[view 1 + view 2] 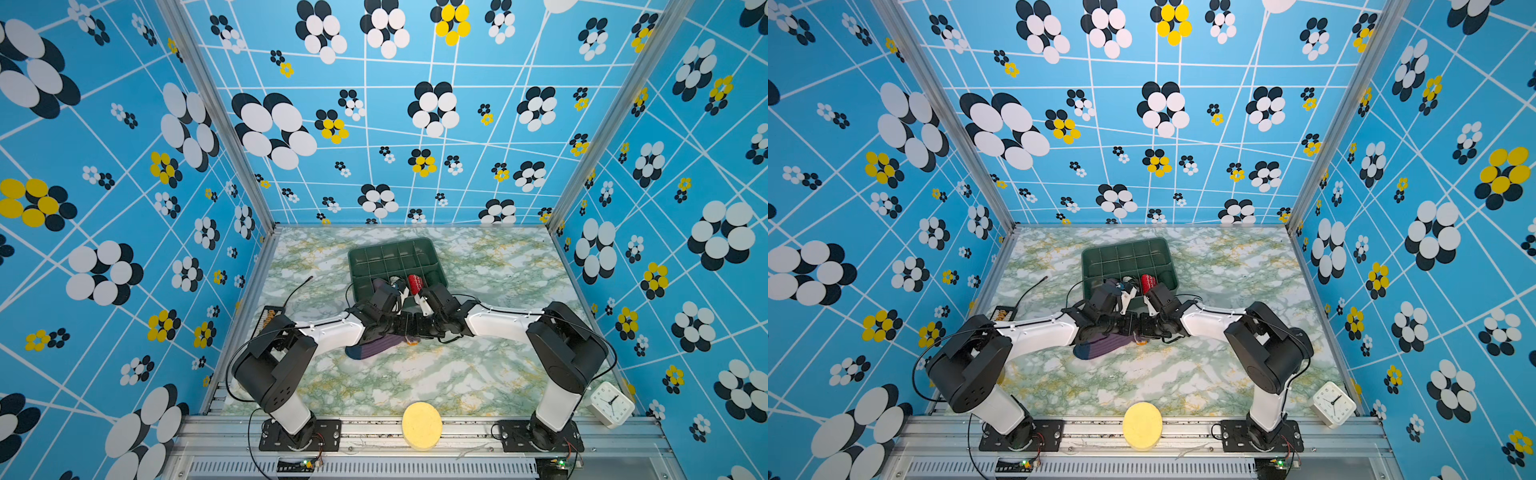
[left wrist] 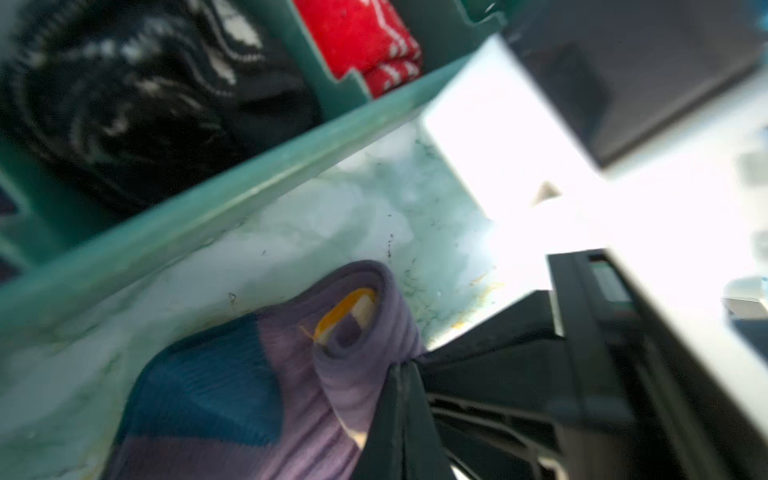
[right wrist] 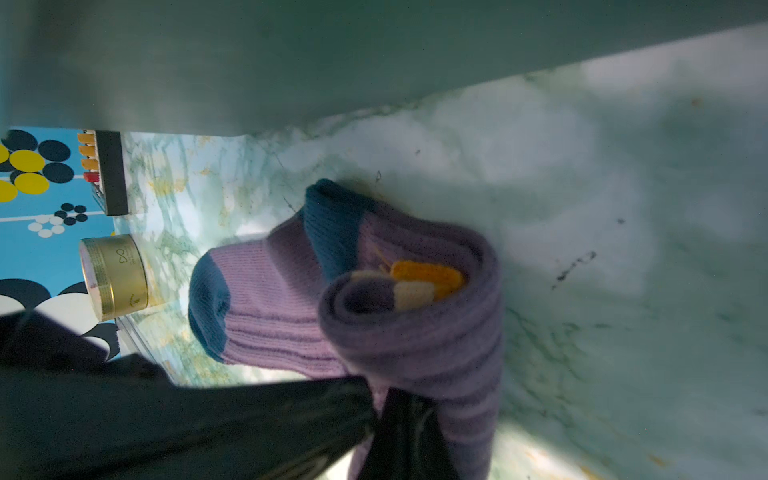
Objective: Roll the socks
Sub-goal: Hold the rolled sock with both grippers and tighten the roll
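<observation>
The task is judged to be partly done. The cuff end of the socks (image 3: 374,311) is already wound into a loose roll, with the orange cuff and a white stripe seen tucked in at the centre of the coil. The foot part is not yet taken in: the dark blue heel and toe are seen laid out flat beyond the roll. What is left, by this reading, is for the roll to be carried on over heel and toe, and perhaps for the bundle to be placed in the green divided tray (image 1: 390,242), where a red bundle (image 1: 414,283) and a black-and-white bundle (image 2: 124,104) are already stored.

The socks are found on the marbled tabletop (image 1: 415,374), just beside the tray's near wall and outside it, between the two arms in both top views.

The left gripper (image 2: 401,370) is seen with its jaws pressed together, pinching the purple fabric at the edge of the roll. The right gripper (image 3: 390,395) is likewise closed, nipping the roll's outer layer.

The knit is ribbed and soft, and the coil is slack and somewhat flattened.
</observation>
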`<action>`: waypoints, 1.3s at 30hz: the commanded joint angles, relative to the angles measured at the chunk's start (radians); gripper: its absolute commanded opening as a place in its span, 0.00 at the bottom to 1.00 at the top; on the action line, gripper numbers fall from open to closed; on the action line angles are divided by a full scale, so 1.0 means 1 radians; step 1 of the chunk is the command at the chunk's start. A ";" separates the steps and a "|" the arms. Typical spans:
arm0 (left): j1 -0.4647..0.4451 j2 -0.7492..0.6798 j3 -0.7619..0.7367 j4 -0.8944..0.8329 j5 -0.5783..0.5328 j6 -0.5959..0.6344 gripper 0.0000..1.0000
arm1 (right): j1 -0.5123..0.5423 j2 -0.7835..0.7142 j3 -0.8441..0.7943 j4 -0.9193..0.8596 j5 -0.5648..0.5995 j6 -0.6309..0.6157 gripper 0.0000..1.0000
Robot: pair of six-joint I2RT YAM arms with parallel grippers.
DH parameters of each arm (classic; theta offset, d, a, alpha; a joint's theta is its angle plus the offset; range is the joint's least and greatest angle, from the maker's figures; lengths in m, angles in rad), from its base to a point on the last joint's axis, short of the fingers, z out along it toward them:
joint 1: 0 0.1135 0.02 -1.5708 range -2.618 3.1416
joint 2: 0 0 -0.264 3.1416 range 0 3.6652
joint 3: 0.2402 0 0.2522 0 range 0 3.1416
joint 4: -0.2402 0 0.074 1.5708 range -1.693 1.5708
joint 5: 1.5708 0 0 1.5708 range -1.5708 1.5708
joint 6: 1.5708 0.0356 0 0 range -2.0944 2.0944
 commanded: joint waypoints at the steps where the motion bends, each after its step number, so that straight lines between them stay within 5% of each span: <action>1: -0.008 0.043 0.017 -0.007 -0.017 0.005 0.00 | -0.007 0.063 -0.050 -0.195 0.123 -0.019 0.07; 15: -0.007 0.145 0.007 0.027 -0.071 -0.004 0.00 | -0.005 0.003 -0.093 -0.139 0.078 -0.031 0.08; 39: 0.012 0.173 -0.076 0.111 0.060 -0.059 0.00 | -0.025 -0.138 -0.221 0.189 -0.165 0.053 0.12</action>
